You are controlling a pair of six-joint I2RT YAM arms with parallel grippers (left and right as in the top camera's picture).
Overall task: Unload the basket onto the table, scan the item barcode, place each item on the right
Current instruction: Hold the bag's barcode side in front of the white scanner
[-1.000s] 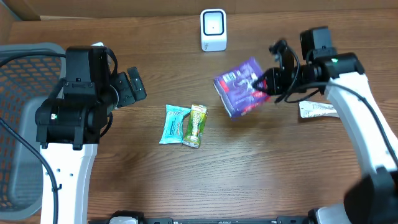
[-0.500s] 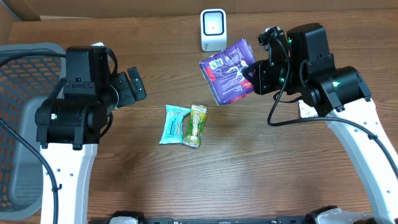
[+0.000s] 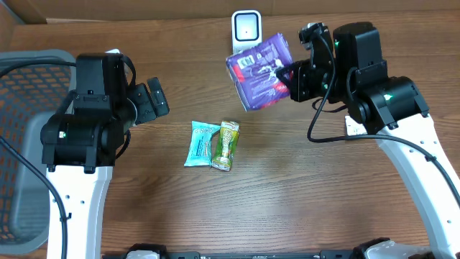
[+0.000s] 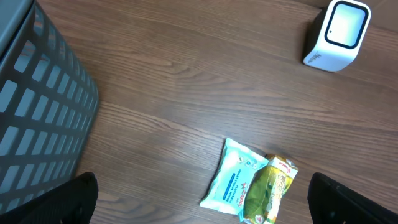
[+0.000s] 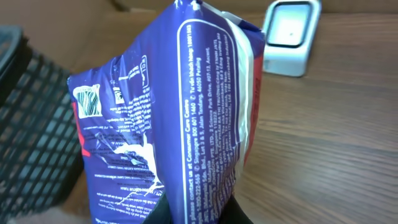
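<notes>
Bag (image 3: 259, 70), pinched at one end by the right hand (image 3: 289, 75), could sag, turning its barcode (image 5: 87, 101) off the scanner (image 3: 246, 30)

White arm links (image 3: 75, 201), black joint housings (image 3: 93, 86), looping black cables (image 3: 310, 129)

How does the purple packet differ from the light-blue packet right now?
The purple packet is larger and dark, gripped by the right end effector near the scanner. The light-blue packet is smaller and pale, lying flat on the table, ungripped. Both are printed wrappers.
</notes>
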